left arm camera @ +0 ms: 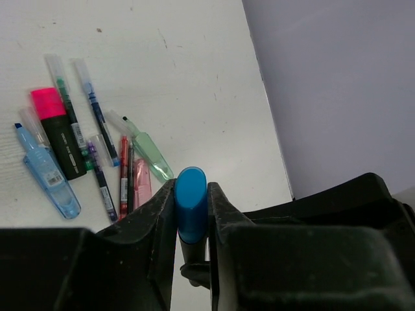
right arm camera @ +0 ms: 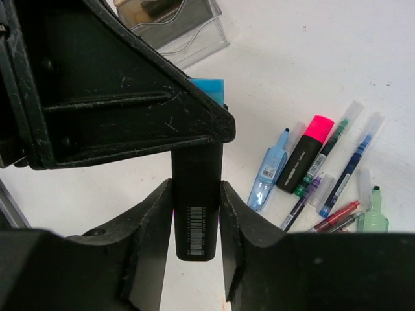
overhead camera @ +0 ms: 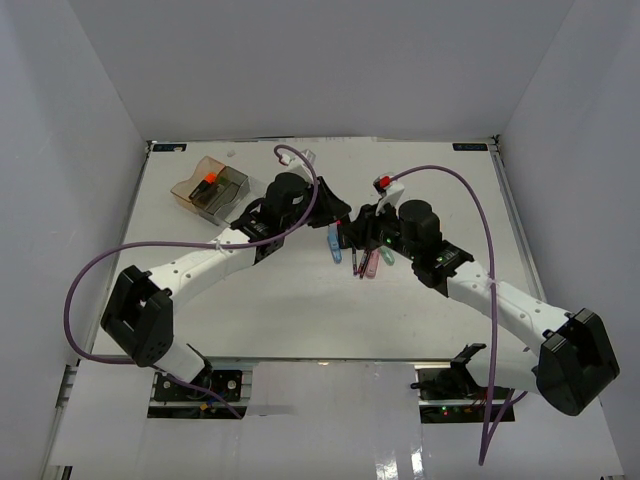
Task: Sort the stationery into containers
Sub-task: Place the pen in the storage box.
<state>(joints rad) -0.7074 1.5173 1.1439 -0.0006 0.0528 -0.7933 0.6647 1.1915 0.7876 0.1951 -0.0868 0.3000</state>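
Robotics lab (white walled enclosure (overhead camera: 60, 150))

Overhead view, close wrist views sharing pens (left arm camera: 100, 126)

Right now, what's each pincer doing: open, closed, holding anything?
Left pincer: closed on the blue highlighter, at its cap.
Right pincer: opening around the same highlighter, at its black body.

Table (overhead camera: 300, 310): white matte top, faintly scuffed and specked in the wrist views.
Far wall (overhead camera: 320, 60): plain pale grey panel at the table's far edge.
Left wall (overhead camera: 50, 200): same grey panel.
Right wall (overhead camera: 590, 180): same grey panel.
Near strip (overhead camera: 330, 440): glossy white, showing reflections.
Light: even and soft, with faint shadows.
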